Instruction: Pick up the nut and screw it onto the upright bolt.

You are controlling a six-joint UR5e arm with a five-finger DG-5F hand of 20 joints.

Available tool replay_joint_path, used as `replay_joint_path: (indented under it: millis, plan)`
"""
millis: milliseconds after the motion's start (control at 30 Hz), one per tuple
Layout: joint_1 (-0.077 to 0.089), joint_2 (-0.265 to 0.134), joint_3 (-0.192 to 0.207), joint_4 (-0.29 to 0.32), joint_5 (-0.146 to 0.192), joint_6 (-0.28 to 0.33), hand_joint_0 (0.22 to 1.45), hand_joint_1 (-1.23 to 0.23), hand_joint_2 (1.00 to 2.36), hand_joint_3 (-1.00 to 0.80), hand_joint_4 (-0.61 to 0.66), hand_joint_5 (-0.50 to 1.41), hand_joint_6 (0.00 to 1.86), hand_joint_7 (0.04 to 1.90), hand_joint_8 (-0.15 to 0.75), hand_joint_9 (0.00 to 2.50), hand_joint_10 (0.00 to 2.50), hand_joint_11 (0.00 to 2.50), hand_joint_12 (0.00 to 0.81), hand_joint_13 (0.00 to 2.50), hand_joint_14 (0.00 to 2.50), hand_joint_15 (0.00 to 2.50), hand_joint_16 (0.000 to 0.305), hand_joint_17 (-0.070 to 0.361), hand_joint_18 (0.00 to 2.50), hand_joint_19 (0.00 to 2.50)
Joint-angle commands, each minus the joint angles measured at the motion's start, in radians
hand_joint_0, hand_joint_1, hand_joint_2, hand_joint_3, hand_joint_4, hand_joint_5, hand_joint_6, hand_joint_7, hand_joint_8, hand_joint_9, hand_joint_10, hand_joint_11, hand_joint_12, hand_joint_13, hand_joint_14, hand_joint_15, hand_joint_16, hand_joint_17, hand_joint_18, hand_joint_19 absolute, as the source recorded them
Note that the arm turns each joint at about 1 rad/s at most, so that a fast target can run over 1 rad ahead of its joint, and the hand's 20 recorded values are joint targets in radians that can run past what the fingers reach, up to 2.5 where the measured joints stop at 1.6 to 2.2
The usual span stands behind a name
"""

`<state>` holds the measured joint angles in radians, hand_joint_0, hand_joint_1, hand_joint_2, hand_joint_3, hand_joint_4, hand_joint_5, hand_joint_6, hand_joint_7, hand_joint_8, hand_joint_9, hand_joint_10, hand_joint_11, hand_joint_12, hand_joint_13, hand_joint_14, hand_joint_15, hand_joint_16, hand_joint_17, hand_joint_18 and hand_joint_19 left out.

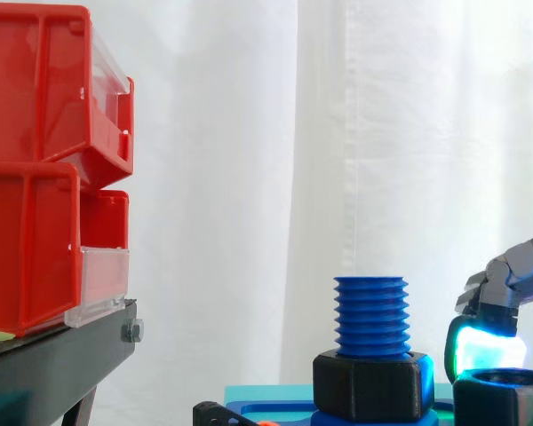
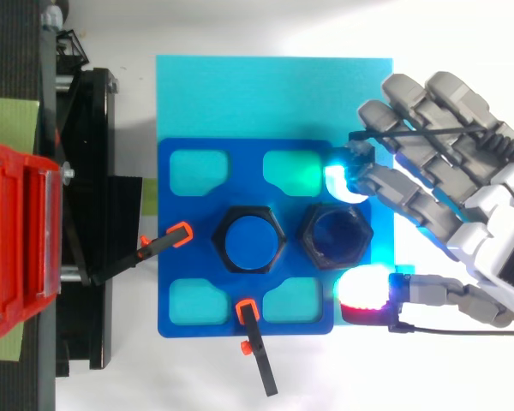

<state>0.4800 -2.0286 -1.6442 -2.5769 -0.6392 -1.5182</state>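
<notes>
Far left: stacked red bins (image 1: 35,177) on the black stand (image 1: 62,355), white curtain (image 1: 409,133) behind.

A cyan mat (image 2: 274,94) lies just right of the stand, and a blue plate (image 2: 244,163) sits on the mat's near half. Two orange-tipped clamps (image 2: 158,244) (image 2: 255,338) bite the plate, one at its left edge and one at its near edge.

Plate centre, slightly left: blue threaded bolt (image 1: 370,315), upright, with a black hex collar (image 1: 370,383) around its base. The upper threads are bare.

Just right of the bolt, near the plate's right edge: black nut (image 2: 336,237), lying flat on the plate with its bore facing up. It is close beside the collar; the two do not touch.

Right: the hand (image 2: 497,214) reaches in over the mat's right edge with its fingers spread and only loosely bent, not clamped on anything. A cyan-white pad (image 2: 338,181) sits just beyond the nut's far side and a red pad (image 2: 366,289) just off its near right corner, so they bracket the nut. Contact with either pad is not resolvable.
</notes>
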Motion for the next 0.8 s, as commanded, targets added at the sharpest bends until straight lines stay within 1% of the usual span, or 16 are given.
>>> replay_joint_path:
  millis: [0, 267, 367, 600, 700, 733, 767]
  plan:
    - [-0.001, -0.001, 0.0, 0.004, -0.008, 0.0, 0.46, -0.61, 1.0, -0.5, 0.3, -0.22, 0.5, 1.02, 0.309, 0.35, 0.0, 0.0, 0.381, 0.23, 0.0, 0.0, 0.052, 0.118, 0.12, 0.0]
    - [-0.003, 0.001, 0.001, -0.003, -0.014, 0.0, 0.48, -0.62, 1.0, -0.5, 0.31, -0.21, 0.5, 1.06, 0.307, 0.4, 0.0, 0.0, 0.372, 0.28, 0.0, 0.0, 0.049, 0.109, 0.17, 0.0]
    - [-0.004, 0.001, 0.0, -0.006, -0.03, 0.0, 0.48, -0.62, 1.0, -0.5, 0.3, -0.21, 0.5, 1.06, 0.31, 0.42, 0.0, 0.0, 0.368, 0.29, 0.0, 0.0, 0.048, 0.108, 0.19, 0.0]
    - [-0.008, 0.001, 0.0, -0.034, -0.04, 0.001, 0.49, -0.61, 1.0, -0.5, 0.3, -0.2, 0.5, 1.08, 0.311, 0.43, 0.0, 0.0, 0.364, 0.31, 0.0, 0.0, 0.047, 0.106, 0.21, 0.0]
    - [-0.012, 0.002, 0.0, -0.058, -0.063, 0.01, 0.49, -0.6, 1.0, -0.5, 0.3, -0.2, 0.5, 1.08, 0.31, 0.43, 0.0, 0.0, 0.362, 0.32, 0.0, 0.0, 0.047, 0.105, 0.22, 0.0]
    - [-0.014, 0.01, 0.0, -0.066, -0.082, 0.026, 0.49, -0.6, 1.0, -0.5, 0.3, -0.2, 0.5, 1.07, 0.31, 0.43, 0.0, 0.0, 0.361, 0.32, 0.0, 0.0, 0.047, 0.105, 0.22, 0.0]
    - [-0.015, 0.014, 0.0, -0.068, -0.093, 0.035, 0.49, -0.6, 1.0, -0.5, 0.3, -0.2, 0.5, 1.07, 0.31, 0.43, 0.0, 0.0, 0.361, 0.32, 0.0, 0.0, 0.046, 0.104, 0.22, 0.0]
